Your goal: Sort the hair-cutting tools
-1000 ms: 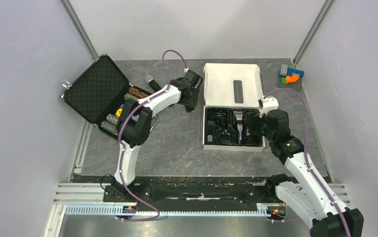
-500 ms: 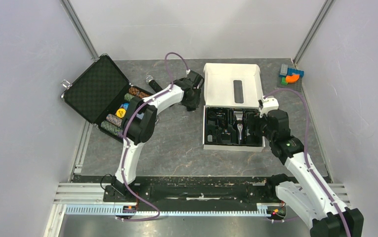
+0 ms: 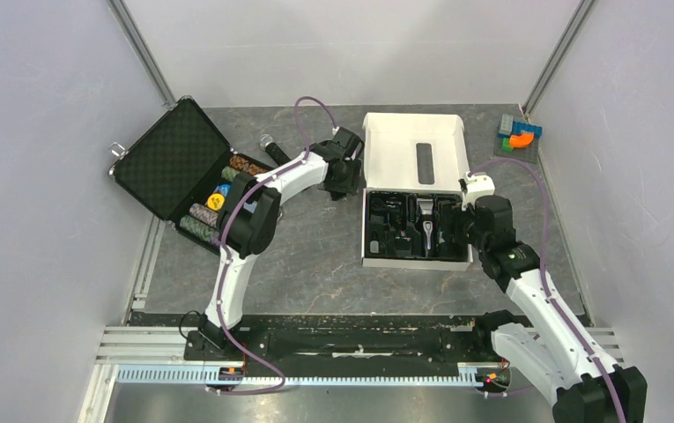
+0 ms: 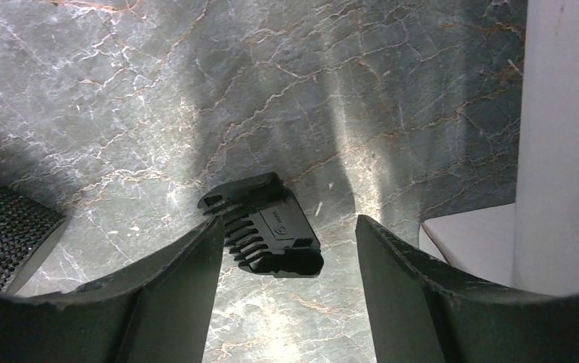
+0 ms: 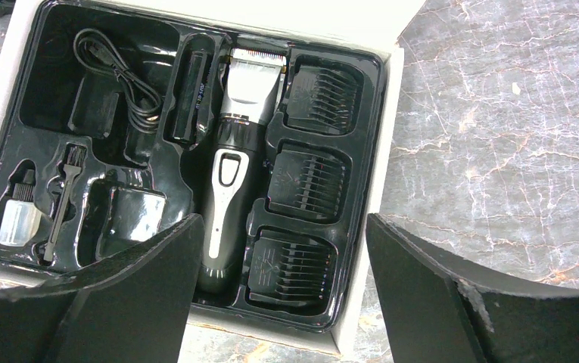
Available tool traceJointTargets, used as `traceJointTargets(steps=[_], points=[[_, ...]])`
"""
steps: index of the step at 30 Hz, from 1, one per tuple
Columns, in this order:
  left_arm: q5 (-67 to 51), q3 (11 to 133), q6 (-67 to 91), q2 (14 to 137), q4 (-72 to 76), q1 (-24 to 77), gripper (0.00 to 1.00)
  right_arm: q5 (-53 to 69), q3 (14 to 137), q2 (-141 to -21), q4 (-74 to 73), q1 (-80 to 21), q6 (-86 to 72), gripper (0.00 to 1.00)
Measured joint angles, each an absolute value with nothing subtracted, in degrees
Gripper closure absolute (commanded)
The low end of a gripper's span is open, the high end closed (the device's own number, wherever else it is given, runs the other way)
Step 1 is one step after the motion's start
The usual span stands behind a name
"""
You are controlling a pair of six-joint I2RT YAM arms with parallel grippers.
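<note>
The grey marbled table has bare room along its near edge and in the strip between the two containers. At the left edge stands an open black hard case holding rolls of coloured poker chips; a long black microphone lies just beyond it.

Toward the right sits a white cardboard box, its lid thrown back toward the far edge. Its black moulded tray holds:
- a slim silver-and-black hair clipper
- three black plastic comb attachments in a column beside the clipper
- a coiled black cable, a small brush and a small bottle

The right gripper hangs over the box's right side, fingers spread, holding nothing.

One loose black plastic comb lies on the marble just left of the box's far corner — the left gripper straddles it with fingers spread. Whether they touch it is unclear.
</note>
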State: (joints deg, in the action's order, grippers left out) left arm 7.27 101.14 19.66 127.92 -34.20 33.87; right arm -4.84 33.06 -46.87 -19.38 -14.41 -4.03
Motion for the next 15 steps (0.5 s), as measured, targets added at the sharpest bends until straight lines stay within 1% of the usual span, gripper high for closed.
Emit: traceJointTargets(steps=[2, 4, 7, 9, 11, 15], points=[[7.0, 101.1, 19.7, 127.9, -34.2, 33.9, 0.32, -4.8, 33.1, -46.9, -19.4, -14.4, -4.1, 0.18], [6.9, 101.1, 19.7, 127.9, -34.2, 33.9, 0.38, -4.8, 33.1, -46.9, -19.4, -14.4, -4.1, 0.18], [6.9, 100.9, 19.7, 127.9, -34.1, 33.8, 0.53, -4.8, 33.1, -47.0, -19.4, -14.4, -4.4, 0.18], [7.0, 100.8, 19.6, 127.9, -34.1, 33.8, 0.64, -4.6, 33.1, -47.2, -19.3, -14.4, -4.5, 0.18], [6.9, 100.5, 19.7, 127.6, -33.5, 33.8, 0.73, -4.5, 33.1, -47.3, -19.3, -14.4, -4.7, 0.16], [7.1, 98.6, 19.6, 125.6, -32.6, 33.9, 0.81, -4.3, 33.1, -47.3, -19.3, -14.4, -4.9, 0.16]])
